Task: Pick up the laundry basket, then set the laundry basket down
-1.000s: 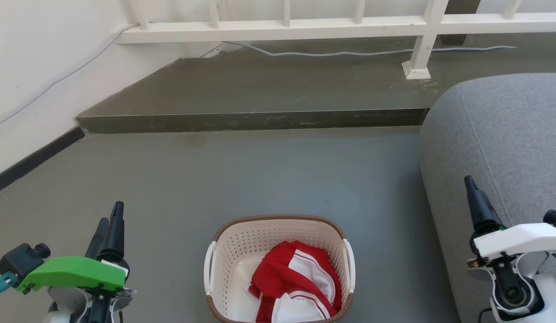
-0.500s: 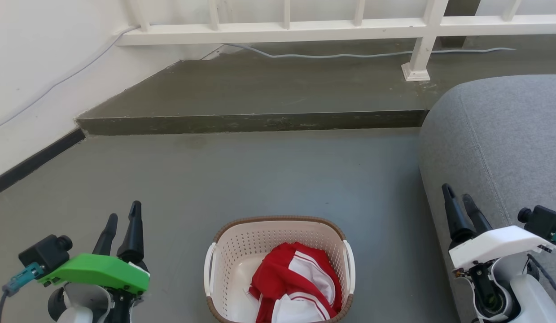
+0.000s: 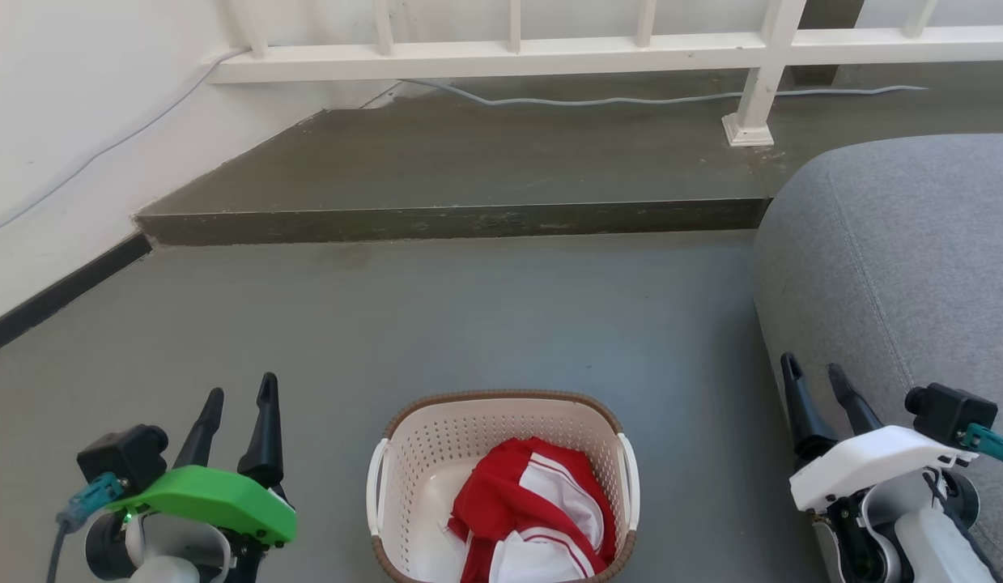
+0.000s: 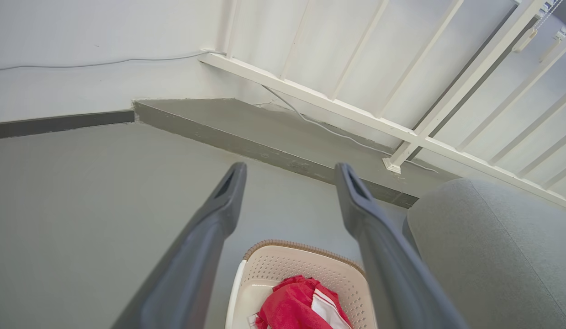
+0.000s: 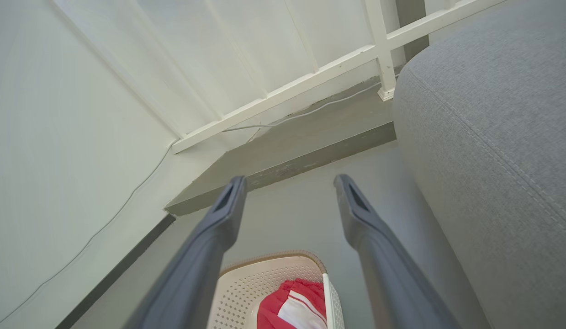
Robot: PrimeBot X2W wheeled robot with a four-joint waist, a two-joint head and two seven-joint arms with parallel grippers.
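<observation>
On the smooth grey floor (image 3: 469, 324), one rounded sofa (image 3: 914, 259) of grey woven fabric is seen at the right; one white barred railing (image 3: 631, 44) is set above one raised step (image 3: 469, 162) behind; one laundry basket (image 3: 501, 425), of cream perforated plastic with a brown woven-look rim and two white handles, is stood on the floor between the two tools, touched by neither; one crumpled red-and-white garment (image 3: 517, 502) is held in it; the left tool (image 3: 241, 387) and the right tool (image 3: 809, 363) are each seen with two dark tapered fingers spread apart.
</observation>
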